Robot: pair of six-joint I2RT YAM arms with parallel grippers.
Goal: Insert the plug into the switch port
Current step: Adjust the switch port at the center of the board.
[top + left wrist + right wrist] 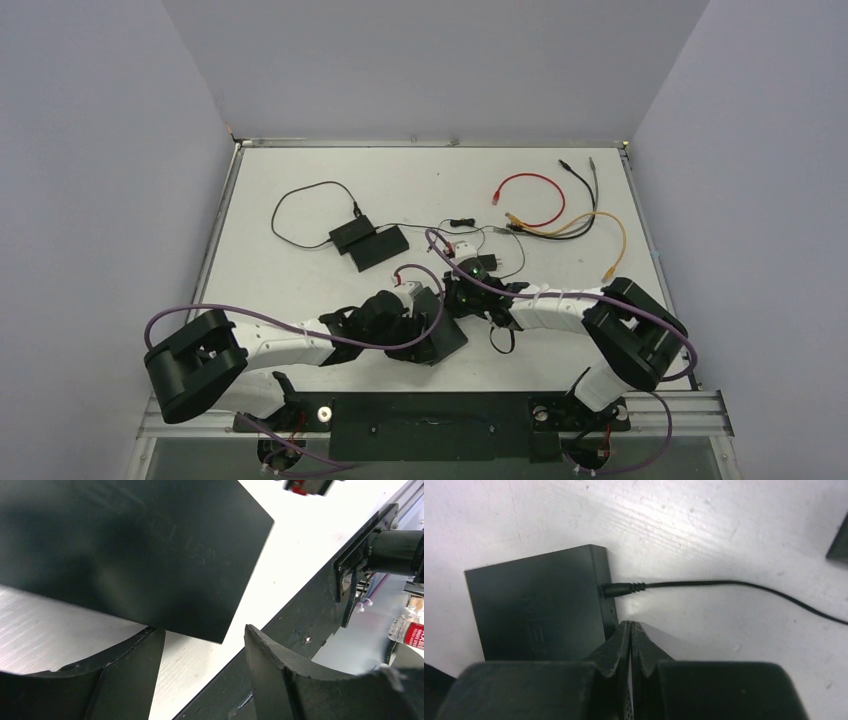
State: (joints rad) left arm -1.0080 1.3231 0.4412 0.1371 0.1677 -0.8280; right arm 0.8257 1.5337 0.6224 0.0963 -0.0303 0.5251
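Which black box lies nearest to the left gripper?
The flat black box just ahead of the left gripper, near the arms; the paired boxes lie much farther back.

My left tool [204, 639] shows its fingers apart at 6 o'clock. A flat black box [125, 550] fills 9 to 12, over the white bench [300, 540].

Table [300, 180]: white, surface scuffed. Far left, two flat black boxes [368, 242] lie touching, with a thin black lead [277, 215] looped beside them. Far right, a red cable [528, 177], yellow cables [598, 213] and a black cable [585, 190] lie loosely tangled. Near centre, a black switch box [539, 605] lies flat with a plug [616, 589] seated in its side.
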